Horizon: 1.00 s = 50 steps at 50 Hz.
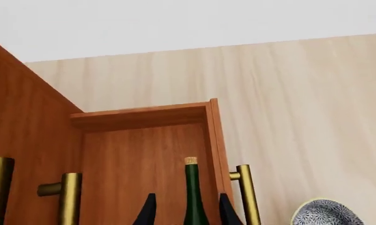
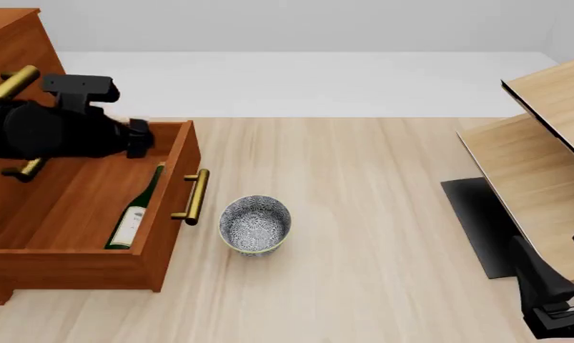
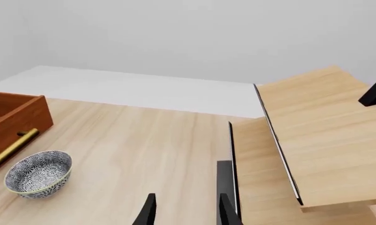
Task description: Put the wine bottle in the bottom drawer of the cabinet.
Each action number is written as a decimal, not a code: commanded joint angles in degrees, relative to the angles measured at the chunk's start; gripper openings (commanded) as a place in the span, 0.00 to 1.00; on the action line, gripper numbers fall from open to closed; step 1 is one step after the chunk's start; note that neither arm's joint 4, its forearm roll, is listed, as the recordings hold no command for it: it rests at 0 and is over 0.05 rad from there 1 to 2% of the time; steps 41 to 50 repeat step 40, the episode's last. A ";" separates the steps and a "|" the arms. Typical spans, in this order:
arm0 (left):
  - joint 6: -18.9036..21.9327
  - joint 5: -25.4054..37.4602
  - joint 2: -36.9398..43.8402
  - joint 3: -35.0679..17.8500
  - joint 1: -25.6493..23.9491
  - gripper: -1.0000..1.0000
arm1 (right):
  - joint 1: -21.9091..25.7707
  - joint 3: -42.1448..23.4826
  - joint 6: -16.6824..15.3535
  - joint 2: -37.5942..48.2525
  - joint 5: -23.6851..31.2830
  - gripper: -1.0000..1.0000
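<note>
Front view: wine bottle (image 2: pixel 136 211) lies flat inside the open bottom drawer (image 2: pixel 86 261), along the inner face of the drawer's front panel. Long axis runs parallel to that panel — neck and cork pointing away from the camera, base toward it, white label up. Drawer pulled well out of the cabinet (image 2: pixel 6 43); brass bar handle (image 2: pixel 195 196) on its outer face.

Pale wood-grain table (image 2: pixel 363 236), plain grey-white wall behind. Patterned bowl (image 2: pixel 255 224) stands upright on the table, near the handle but apart from it. Light-wood slanted panels (image 2: pixel 544 150) at far right over a dark mat (image 2: pixel 477 225).

Left gripper (image 1: pixel 186 211) hangs over the drawer; its wrist view shows two dark fingertips spread apart with the bottle's neck between them, contact not discernible. The front view hides those fingers behind the arm's body.

Right gripper (image 3: pixel 186 211) — fingers parted, holding nothing, over bare table beside the panels; its wrist view shows this, and the front view also catches those fingers at the lower right corner.
</note>
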 commanded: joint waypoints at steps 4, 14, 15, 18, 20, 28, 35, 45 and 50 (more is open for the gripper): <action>1.95 7.14 -8.60 -3.25 -0.12 1.00 | 0.49 -0.02 -0.09 0.11 -0.58 1.00; 4.03 13.61 -16.88 -8.38 -0.77 1.00 | 1.03 -0.03 -0.43 0.90 -1.50 1.00; 3.75 14.28 -18.06 -9.21 -0.89 1.00 | 1.12 -0.03 -0.46 0.88 -1.53 1.00; 4.03 16.41 -20.43 -11.34 -0.11 1.00 | 1.19 -0.09 -0.40 0.37 -1.29 1.00; 2.86 18.35 -22.24 -12.57 -0.90 1.00 | 1.16 -0.16 -0.30 0.00 -1.06 1.00; 2.45 21.34 -27.93 -14.10 -0.31 1.00 | 1.39 -0.46 -0.33 -0.50 -0.74 1.00; 2.50 23.78 -34.02 -13.61 0.40 1.00 | 1.53 -1.13 -0.72 -0.79 -0.31 1.00; 4.04 25.41 -38.03 -13.11 -0.10 1.00 | 1.51 -1.69 -0.98 -0.88 0.04 1.00; 4.04 25.41 -38.03 -13.11 -0.10 1.00 | 1.51 -1.69 -0.98 -0.88 0.04 1.00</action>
